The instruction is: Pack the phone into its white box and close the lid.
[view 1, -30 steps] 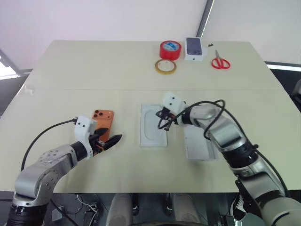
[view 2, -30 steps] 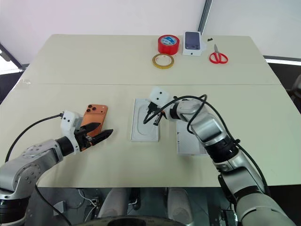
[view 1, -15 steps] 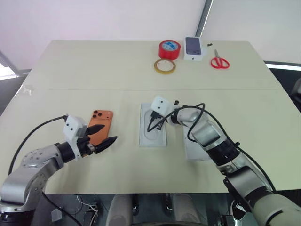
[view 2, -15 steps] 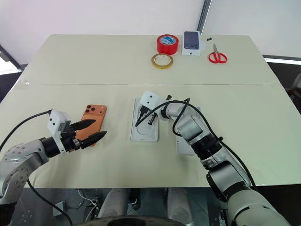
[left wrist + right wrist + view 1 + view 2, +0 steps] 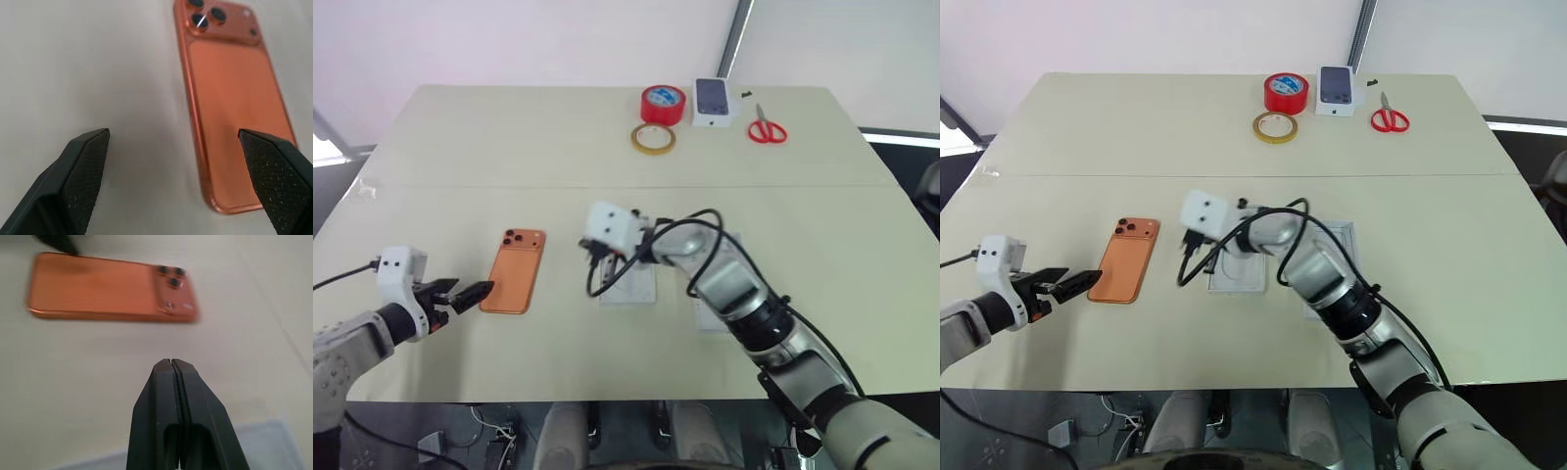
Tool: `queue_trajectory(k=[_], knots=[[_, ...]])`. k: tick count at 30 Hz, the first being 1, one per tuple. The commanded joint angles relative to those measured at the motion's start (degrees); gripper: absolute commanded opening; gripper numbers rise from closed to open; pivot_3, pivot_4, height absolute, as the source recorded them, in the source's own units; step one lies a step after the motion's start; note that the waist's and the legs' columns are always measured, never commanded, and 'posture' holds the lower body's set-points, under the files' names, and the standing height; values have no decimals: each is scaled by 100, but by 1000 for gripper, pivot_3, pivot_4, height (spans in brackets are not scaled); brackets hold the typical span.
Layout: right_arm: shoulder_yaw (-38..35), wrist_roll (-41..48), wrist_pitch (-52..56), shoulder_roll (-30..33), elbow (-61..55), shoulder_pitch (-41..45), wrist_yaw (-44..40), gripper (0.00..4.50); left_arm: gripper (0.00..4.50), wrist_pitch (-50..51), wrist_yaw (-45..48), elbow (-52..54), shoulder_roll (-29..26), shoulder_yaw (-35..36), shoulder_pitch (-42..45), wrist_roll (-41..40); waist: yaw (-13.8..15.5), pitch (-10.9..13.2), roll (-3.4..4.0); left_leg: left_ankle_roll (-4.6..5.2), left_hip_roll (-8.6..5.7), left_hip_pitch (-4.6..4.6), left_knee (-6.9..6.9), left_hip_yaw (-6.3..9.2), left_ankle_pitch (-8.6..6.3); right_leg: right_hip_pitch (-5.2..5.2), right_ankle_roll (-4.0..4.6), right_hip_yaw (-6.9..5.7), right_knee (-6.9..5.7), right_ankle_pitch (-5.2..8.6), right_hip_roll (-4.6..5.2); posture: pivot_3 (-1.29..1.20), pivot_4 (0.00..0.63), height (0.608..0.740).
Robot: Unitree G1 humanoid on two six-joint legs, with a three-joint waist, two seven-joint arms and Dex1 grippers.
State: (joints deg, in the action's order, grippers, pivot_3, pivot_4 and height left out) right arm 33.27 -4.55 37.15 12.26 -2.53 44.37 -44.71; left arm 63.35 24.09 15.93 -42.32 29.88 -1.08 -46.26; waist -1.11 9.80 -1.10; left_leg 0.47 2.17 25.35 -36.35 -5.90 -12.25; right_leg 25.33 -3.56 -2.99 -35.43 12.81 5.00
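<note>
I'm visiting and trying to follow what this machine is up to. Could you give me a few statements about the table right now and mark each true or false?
1. The phone lies flat on the table, camera lenses up. True.
2. The left tool is clamped on the phone. False: its fingers are spread open and hold nothing, just beside the phone.
3. The right tool is shut and empty. True.
4. The phone already sits in the white box. False: it lies on the bare table, apart from the box.
5. Red scissors lie at the table's far edge. True.
</note>
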Motion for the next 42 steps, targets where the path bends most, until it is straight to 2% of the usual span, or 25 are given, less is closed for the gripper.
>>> queue_trajectory(k=[1,8,15,23,35,38,41,42], knots=[[403,-304,-232,-158,389,279,-51,0,4489,867,-316,-156,133,85,494,-421,15,0,-1,-3,0,1,-1,0,2,1,0,-3,-3,0,0,0,150,740],[834,-541,-452,-556,1110,549,-256,0,4489,2033,-306,-366,217,-252,1230,-644,-1,-2,-3,-20,1,1,-13,6,13,-7,1,-7,-14,-1,0,0,150,740],[837,-736,-710,-936,1625,689,-212,0,4489,2562,-199,-399,442,-508,1563,-662,12,-3,-4,-40,3,-2,-8,8,25,2,0,-7,-39,0,4,0,150,740],[773,-856,-910,-1054,1813,638,-198,0,4489,2915,-292,-476,941,-200,1875,-903,38,-9,-7,-43,-1,-4,-7,13,25,2,1,-7,-41,0,19,0,150,740],[752,-921,-1018,-1084,1872,593,-179,0,4489,2915,-743,-621,1115,76,1910,-1300,-1,-10,-9,-49,-1,-3,7,17,28,9,3,-6,-43,0,27,0,150,740],[748,-930,-1028,-1073,1865,581,-178,0,4489,2915,-877,-810,1119,367,2007,-1283,-7,-10,-9,-50,-1,-3,11,18,28,11,4,-5,-43,0,29,0,150,740],[752,-944,-1027,-1061,1845,561,-166,0,3642,2915,-1002,-993,1122,573,2071,-1386,-16,-10,-9,-51,-1,-3,14,20,29,15,4,-5,-45,0,29,0,150,740],[755,-950,-1030,-1059,1838,557,-163,0,3092,2915,-1024,-990,1119,562,2056,-1429,-20,-10,-9,-51,-1,-2,15,21,29,17,4,-5,-45,0,29,0,150,740]])
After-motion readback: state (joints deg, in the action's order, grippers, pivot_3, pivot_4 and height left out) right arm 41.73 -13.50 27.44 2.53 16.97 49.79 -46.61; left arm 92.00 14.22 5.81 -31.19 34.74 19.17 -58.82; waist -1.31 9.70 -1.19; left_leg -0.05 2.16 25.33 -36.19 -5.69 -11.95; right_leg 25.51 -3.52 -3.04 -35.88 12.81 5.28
